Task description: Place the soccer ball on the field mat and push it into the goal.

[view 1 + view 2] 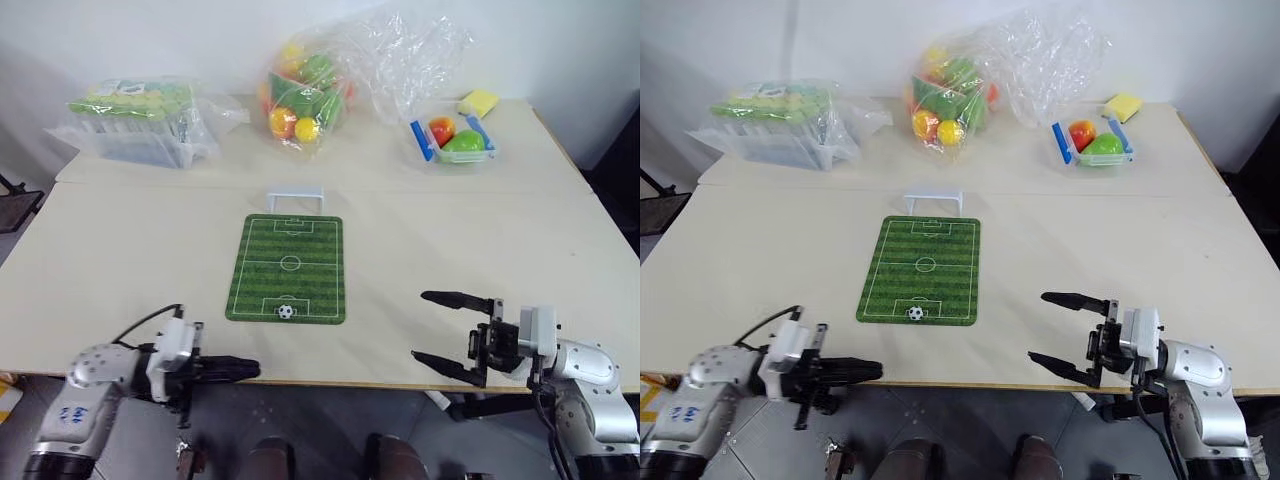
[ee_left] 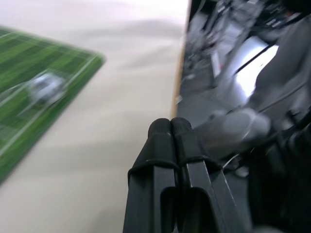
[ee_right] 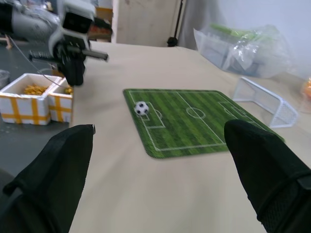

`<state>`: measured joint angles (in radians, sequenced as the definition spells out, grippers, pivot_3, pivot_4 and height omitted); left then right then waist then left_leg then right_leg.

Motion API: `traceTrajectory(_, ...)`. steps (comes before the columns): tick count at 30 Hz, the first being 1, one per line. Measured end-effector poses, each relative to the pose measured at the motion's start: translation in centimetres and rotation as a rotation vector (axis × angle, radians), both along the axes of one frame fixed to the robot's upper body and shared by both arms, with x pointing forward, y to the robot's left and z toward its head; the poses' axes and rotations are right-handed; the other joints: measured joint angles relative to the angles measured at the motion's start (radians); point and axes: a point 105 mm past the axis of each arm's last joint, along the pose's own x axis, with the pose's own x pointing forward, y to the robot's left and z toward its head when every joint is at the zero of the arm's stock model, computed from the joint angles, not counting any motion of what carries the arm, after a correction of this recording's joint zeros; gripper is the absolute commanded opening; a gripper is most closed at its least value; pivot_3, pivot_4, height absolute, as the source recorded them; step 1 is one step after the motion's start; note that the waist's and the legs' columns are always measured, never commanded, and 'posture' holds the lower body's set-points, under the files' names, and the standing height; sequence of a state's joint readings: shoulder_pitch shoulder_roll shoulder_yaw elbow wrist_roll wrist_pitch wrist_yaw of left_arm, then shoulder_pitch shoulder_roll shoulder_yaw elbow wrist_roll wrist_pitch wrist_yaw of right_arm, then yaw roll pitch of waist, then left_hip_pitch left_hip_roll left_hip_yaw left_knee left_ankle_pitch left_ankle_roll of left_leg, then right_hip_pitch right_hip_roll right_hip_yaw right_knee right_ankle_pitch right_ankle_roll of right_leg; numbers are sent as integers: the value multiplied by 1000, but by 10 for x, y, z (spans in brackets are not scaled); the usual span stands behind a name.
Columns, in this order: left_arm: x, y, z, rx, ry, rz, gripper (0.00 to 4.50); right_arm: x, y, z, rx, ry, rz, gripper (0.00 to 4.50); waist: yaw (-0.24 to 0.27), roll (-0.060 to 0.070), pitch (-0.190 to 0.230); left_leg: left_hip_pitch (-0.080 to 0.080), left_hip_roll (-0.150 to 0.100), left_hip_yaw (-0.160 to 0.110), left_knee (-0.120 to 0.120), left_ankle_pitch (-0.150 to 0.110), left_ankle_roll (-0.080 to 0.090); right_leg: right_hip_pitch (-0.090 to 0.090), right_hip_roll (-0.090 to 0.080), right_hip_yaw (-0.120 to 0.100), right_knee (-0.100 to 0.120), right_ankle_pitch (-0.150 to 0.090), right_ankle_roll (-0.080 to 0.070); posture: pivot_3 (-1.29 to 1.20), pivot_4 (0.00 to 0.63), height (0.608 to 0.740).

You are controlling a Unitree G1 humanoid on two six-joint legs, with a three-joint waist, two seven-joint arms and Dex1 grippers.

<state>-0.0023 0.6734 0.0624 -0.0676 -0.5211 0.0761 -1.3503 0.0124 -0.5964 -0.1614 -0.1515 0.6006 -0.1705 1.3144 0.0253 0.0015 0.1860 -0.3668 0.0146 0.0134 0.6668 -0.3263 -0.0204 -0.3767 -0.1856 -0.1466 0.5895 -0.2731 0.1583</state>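
The soccer ball [image 1: 286, 312] rests on the field mat [image 1: 290, 250], inside the near penalty box. At the mat's far end stands the white goal [image 1: 295, 199]. My left gripper [image 1: 250, 370] is shut with nothing in it. It points right along the table's near edge, below and left of the mat's near corner. In the left wrist view its closed fingertips [image 2: 170, 127] sit apart from the blurred ball [image 2: 46, 87]. My right gripper [image 1: 420, 325] stands open and empty at the near edge, right of the mat, pointing left toward the ball [image 3: 141, 108].
A clear bag of toy fruits [image 1: 300, 95] lies behind the goal. A clear box [image 1: 140, 125] is at the back left, and a blue-rimmed tub of fruits [image 1: 453, 138] and a yellow sponge [image 1: 479, 102] at the back right. White and yellow boxes [image 3: 29, 97] sit beyond the table's edge.
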Motion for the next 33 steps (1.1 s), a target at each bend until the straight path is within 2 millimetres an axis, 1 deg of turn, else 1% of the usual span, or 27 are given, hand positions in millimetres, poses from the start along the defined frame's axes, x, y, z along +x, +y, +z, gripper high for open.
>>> traceTrajectory(3, 12, -9, 6, 6, -12, -5, 22, -7, 1, -1, -17, 18, 13, 4500, -1, 0, 0, 0, 0, 1, 1, 0, 0, 0, 0, 1, 0, 0, 0, 0, 150, 740)
traceTrajectory(5, 23, -16, 10, -4, -31, -5, 22, -8, 0, -2, -15, 26, 3, 4500, -1, 0, 0, 1, 0, 1, 1, 0, 0, 0, 0, 1, 0, 0, 0, 0, 150, 740)
traceTrajectory(8, 37, -22, 8, -3, -32, -3, 22, -8, -1, -3, -12, 30, -13, 4500, -1, 0, 0, 1, 0, 1, 0, 0, 0, 0, 0, 1, 0, 0, 0, 0, 150, 740)
traceTrajectory(11, 50, -24, 8, 13, -36, 0, 22, -11, -3, -8, -12, 52, -25, 4500, -1, 0, 0, 1, 0, 2, 0, 0, 0, 0, 1, 1, 0, 0, 0, 0, 150, 740)
traceTrajectory(18, 65, -30, -1, 28, -32, 10, 22, -16, -7, -13, -7, 64, -67, 4500, -1, 0, 0, 1, 0, 2, 1, 0, 0, 0, 1, 2, 0, 0, 0, 0, 150, 740)
traceTrajectory(20, 80, -34, 0, 35, -52, 42, 22, -19, -8, -15, -6, 68, -89, 4500, 6, 0, 0, 0, 0, 2, 2, 0, 0, 0, 1, 1, 0, 0, 0, 0, 150, 740)
traceTrajectory(22, 102, -38, 3, 48, -90, 98, 22, -20, -8, -15, 8, 57, -118, 4500, 13, 0, 0, -1, 0, 2, 3, 0, 0, 0, 1, 1, 0, 0, 0, 0, 150, 740)
traceTrajectory(24, 125, -41, 9, 45, -138, 187, 22, -19, -11, -14, 20, 49, -163, 4500, 14, -1, 0, -1, -1, 2, 4, 0, 1, 0, 1, 2, 0, 1, 1, 0, 150, 740)
traceTrajectory(25, 142, -44, 19, 1, -166, 262, 22, -16, -13, -13, 41, 42, -207, 4500, 16, -1, 0, -1, -1, 2, 5, 0, 1, 0, 1, 2, 0, 1, 1, 0, 150, 740)
traceTrajectory(27, 164, -52, 44, -95, -230, 352, 22, -8, -19, -7, 92, 20, -304, 4500, 17, -2, 0, -2, -1, 2, 5, -1, 1, 0, 0, 1, 0, 1, 1, 0, 150, 740)
traceTrajectory(29, 173, -52, 67, -151, -303, 383, 22, 1, -22, -2, 138, -4, -388, 4500, 11, -2, 0, -1, 0, 2, 5, -1, 1, 0, 1, 1, 0, 1, 1, 0, 150, 740)
traceTrajectory(30, 174, -50, 74, -173, -327, 390, 22, 3, -21, 1, 164, -12, -414, 4500, 2, -2, 0, -1, -1, 2, 3, -1, 1, 0, 1, 2, -1, 1, 1, 0, 150, 740)
traceTrajectory(31, 173, -48, 78, -193, -346, 388, 22, 6, -22, 3, 185, -15, -442, 4500, -5, -1, -1, 1, 0, 4, 1, -1, 1, 0, 1, 2, -1, 1, 1, 0, 150, 740)
traceTrajectory(33, 166, -41, 77, -210, -354, 373, 22, 9, -22, 2, 193, -8, -467, 4500, -15, -1, -1, 1, 0, 4, -1, -1, 1, -1, 1, 3, -1, 1, 1, 0, 150, 740)
